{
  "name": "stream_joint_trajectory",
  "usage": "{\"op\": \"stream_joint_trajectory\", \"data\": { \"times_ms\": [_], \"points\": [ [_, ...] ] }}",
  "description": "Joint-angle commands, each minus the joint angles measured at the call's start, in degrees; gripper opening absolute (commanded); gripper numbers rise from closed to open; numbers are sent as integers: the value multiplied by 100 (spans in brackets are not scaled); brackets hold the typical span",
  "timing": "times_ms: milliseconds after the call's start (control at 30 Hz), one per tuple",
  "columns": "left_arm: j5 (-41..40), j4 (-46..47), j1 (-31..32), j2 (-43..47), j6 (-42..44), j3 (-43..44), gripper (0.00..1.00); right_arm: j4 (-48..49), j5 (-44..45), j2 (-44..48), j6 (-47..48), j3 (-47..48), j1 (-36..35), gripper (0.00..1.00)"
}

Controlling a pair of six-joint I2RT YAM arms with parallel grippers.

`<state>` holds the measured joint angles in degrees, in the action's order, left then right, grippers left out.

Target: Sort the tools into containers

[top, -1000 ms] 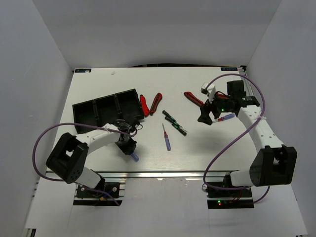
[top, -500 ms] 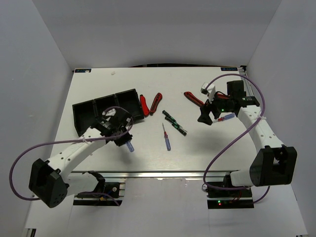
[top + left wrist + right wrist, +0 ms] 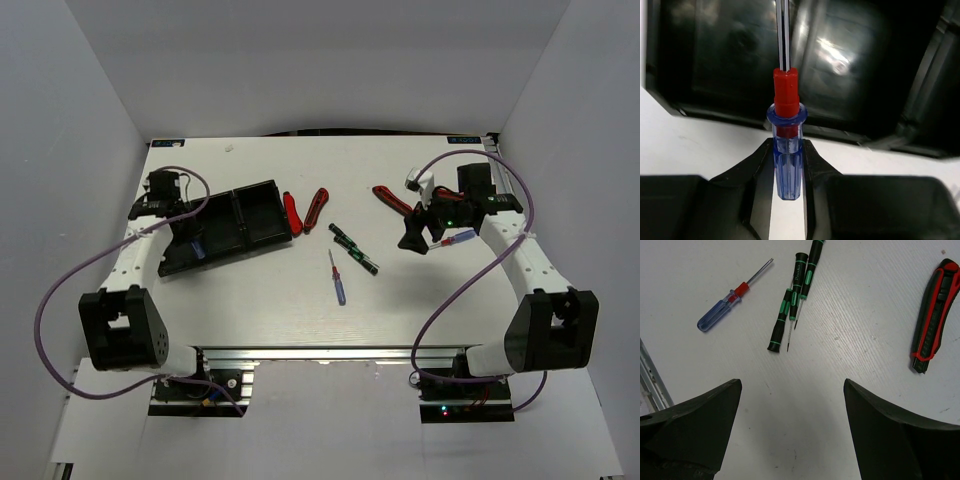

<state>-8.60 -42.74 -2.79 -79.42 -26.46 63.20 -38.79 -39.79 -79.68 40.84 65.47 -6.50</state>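
In the left of the overhead view, my left gripper (image 3: 193, 238) has swung from the near table edge to the left end of the tray (image 3: 258, 212). Its jaws are narrow, pinching a blue screwdriver (image 3: 786, 150), which I judge ready to drop. At right, my right gripper (image 3: 418, 238) stays wide and empty.

We see a white table (image 3: 300, 310) boxed by plain pale walls (image 3: 320, 60) — evenly lit; an aluminium rail (image 3: 330, 352) fronts it.
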Motion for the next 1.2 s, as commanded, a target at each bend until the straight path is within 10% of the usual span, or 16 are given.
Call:
{"op": "stream_joint_trajectory", "data": {
  "times_ms": [0,433,767,1167],
  "points": [
    [377,468,-327,-178,624,377,1,-59,-222,-39,-58,159,17,89],
    [324,969,-1162,-987,1257,571,8,-112,-248,-205,-191,141,-61,89],
    [262,1057,-1189,-1243,1117,633,77,222,251,-478,-875,-61,-878,89],
    [2052,1083,-1180,292,344,132,89,1452,2035,-838,-3581,-342,-2950,89]
  ]
}}
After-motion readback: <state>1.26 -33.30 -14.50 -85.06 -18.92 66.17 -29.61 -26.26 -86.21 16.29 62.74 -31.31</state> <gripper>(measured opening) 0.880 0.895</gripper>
